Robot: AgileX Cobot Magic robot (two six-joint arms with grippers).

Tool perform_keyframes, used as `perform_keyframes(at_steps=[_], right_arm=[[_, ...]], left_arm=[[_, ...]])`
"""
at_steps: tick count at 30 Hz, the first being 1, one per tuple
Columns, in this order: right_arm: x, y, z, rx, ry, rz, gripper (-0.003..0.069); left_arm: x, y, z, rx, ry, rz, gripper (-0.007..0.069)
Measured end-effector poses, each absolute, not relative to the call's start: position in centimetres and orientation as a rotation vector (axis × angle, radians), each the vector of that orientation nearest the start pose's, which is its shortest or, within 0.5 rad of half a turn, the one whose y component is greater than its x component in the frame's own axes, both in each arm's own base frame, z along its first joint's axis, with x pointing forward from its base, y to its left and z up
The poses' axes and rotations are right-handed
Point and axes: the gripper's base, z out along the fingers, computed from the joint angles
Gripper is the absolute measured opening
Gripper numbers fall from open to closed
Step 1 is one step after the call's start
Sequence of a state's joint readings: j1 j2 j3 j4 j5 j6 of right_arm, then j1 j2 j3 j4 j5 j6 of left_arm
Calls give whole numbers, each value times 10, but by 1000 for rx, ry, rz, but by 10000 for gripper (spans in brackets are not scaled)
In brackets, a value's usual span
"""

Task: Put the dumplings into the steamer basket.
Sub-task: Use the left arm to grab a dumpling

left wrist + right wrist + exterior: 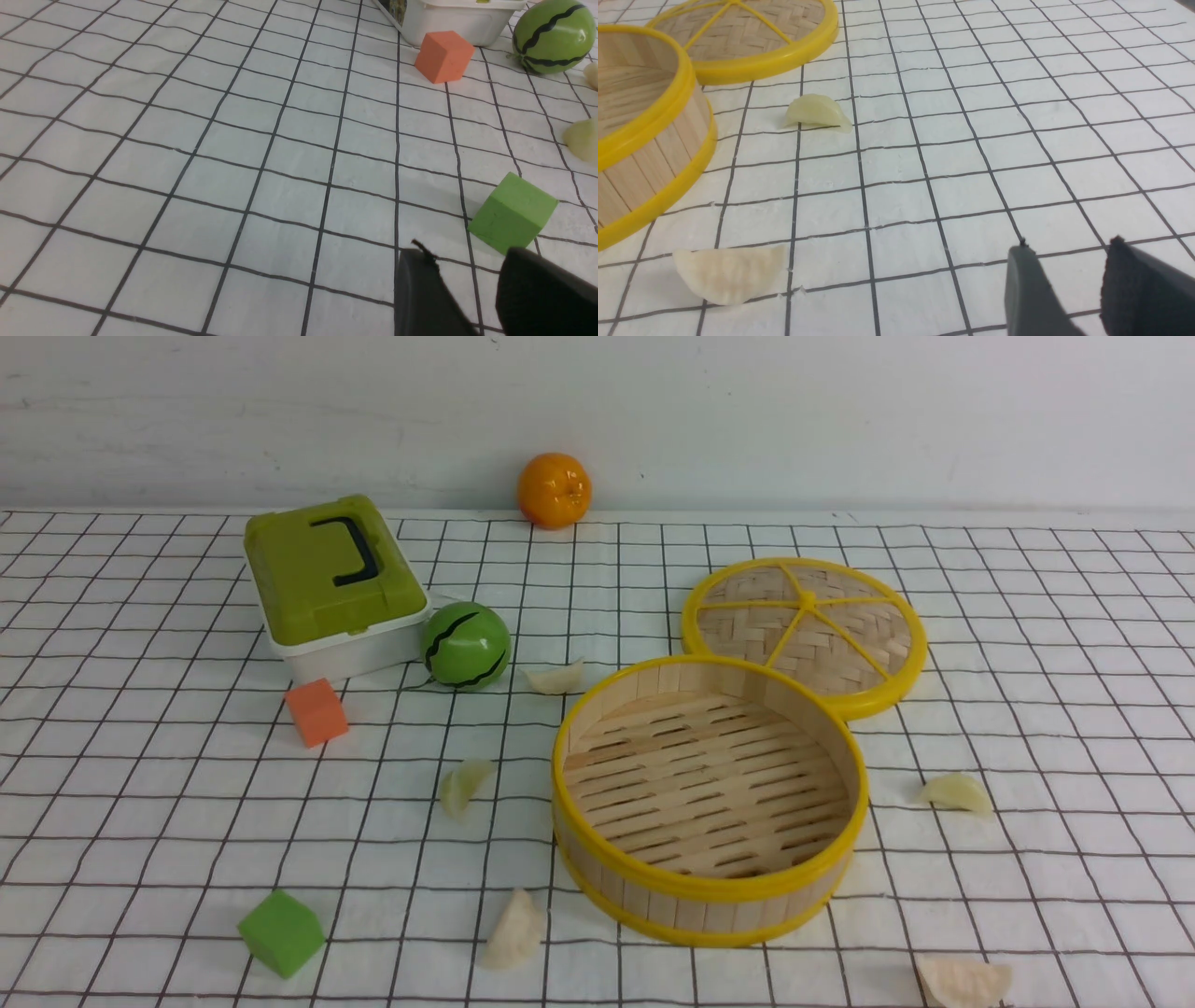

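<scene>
The steamer basket [691,910] stands empty at centre front; its wall also shows in the right wrist view [649,154]. Several dumplings lie on the cloth around it: one by the ball [557,678], one to its left [464,784], one at front left [514,929], one to its right [956,793], one at front right [964,980]. The last two show in the right wrist view [817,112] [731,275]. My left gripper [465,261] is open and empty beside the green cube [511,214]. My right gripper [1066,249] is open and empty over bare cloth. Neither gripper shows in the front view.
The flat woven lid [803,625] lies behind the basket. A green-lidded white box [327,569], a green striped ball [465,645], an orange cube [316,711] and a green cube [281,932] are at the left. An orange fruit [555,490] sits by the back wall.
</scene>
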State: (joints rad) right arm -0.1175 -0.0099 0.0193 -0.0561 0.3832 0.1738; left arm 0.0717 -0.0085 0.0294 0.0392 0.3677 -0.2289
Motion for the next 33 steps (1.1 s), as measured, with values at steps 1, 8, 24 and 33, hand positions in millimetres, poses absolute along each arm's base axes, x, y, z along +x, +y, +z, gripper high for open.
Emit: perform_keyframes(at_steps=[1,8,24,33], right_arm=[[52,-8,173,238,1860,-17,240],[52,-8,173,238,1860,-17,240],[52,-8,173,235,1861,-23,240],[52,-5,173,289,1854,65,240]], left_arm=[[53,5,171,-256,1855,-70,239],[53,5,171,-256,1855,-70,239],[53,5,171,-256,1855,-70,239],[53,5,171,-254,1855,-67,239]])
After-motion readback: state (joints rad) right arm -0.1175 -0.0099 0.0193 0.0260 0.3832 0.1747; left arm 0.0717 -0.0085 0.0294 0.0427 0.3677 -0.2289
